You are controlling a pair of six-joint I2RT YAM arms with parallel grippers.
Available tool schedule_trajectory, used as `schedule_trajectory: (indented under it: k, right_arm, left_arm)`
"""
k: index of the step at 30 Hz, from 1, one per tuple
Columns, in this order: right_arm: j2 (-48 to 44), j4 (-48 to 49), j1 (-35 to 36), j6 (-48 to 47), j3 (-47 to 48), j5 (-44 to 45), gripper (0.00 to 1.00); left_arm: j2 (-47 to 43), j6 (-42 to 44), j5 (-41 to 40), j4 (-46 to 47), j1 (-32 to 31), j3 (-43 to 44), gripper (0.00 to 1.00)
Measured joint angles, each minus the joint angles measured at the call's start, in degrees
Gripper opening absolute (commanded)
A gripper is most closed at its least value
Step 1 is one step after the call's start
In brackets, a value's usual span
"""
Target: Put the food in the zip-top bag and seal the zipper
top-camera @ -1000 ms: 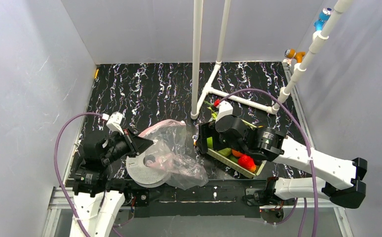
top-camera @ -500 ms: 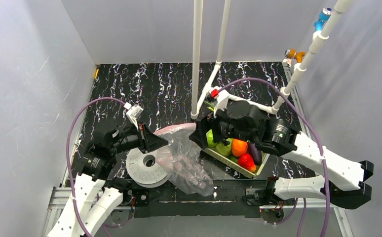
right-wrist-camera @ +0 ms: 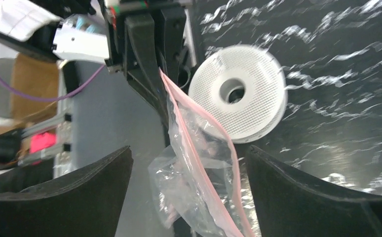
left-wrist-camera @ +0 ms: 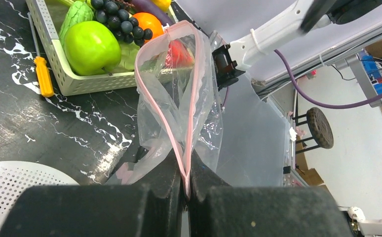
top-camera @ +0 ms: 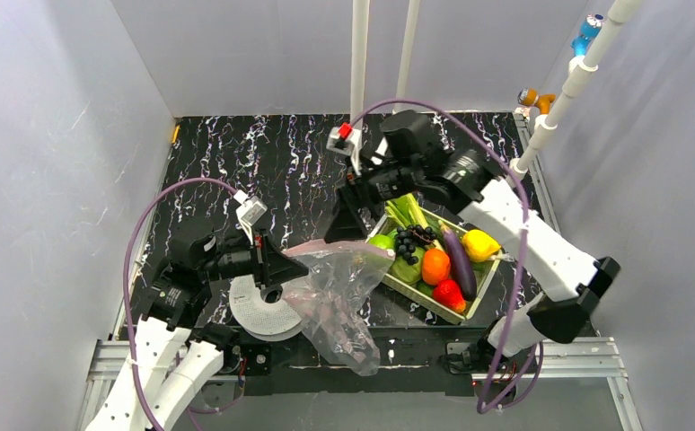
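My left gripper (top-camera: 283, 263) is shut on one end of the pinkish zipper (left-wrist-camera: 178, 148) of the clear zip-top bag (top-camera: 339, 301), which hangs off the table with its mouth gaping. The bag also shows in the right wrist view (right-wrist-camera: 201, 168). My right gripper (top-camera: 342, 223) is open and empty, above the bag's far end, beside the tray. The food lies in the pale green tray (top-camera: 416, 292): green apple (left-wrist-camera: 91, 47), dark grapes (top-camera: 409, 241), orange (top-camera: 435, 267), red piece (top-camera: 450, 293), eggplant (top-camera: 460, 261), yellow pear (top-camera: 480, 244), leeks (top-camera: 406, 212).
A white round spool (top-camera: 259, 310) lies under my left gripper; it also shows in the right wrist view (right-wrist-camera: 238, 91). A small orange-handled screwdriver (left-wrist-camera: 43, 74) lies by the tray. White pipe posts (top-camera: 359, 54) stand at the back. The table's front edge is near the bag.
My right arm has risen off the tray and swung to the back, uncovering the food. My left gripper has lifted the bag's zipper end to the right; the bag now hangs.
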Motion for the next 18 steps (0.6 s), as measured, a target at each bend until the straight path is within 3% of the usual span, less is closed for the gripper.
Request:
schedule_trajectory:
  k: [5, 7, 15, 17, 18]
  right_arm:
    - [3.65, -0.82, 0.02, 0.19, -2.76, -5.13, 0.72]
    - [3.25, -0.11, 0.12, 0.74, -5.19, -6.42, 0.7]
    - [-1.05, 5.23, 0.94, 3.98, -17.56, -8.36, 0.45]
    - [-1.88, 6.82, 1.33, 5.0, -19.86, -8.42, 0.32]
    - [-2.5, 8.01, 1.53, 5.63, -21.23, -8.39, 0.19]
  left_arm:
    - [0.29, 0.8, 0.04, -0.66, 0.0, 0.03, 0.0]
    - [0.29, 1.2, 0.02, -1.14, 0.0, 0.06, 0.0]
    - [0.31, 2.09, -0.18, -2.44, 0.0, 0.24, 0.0]
    - [0.31, 2.05, -0.71, -2.59, 0.0, 0.44, 0.0]
    - [0.31, 1.93, -1.25, -2.78, 0.0, 0.64, 0.0]
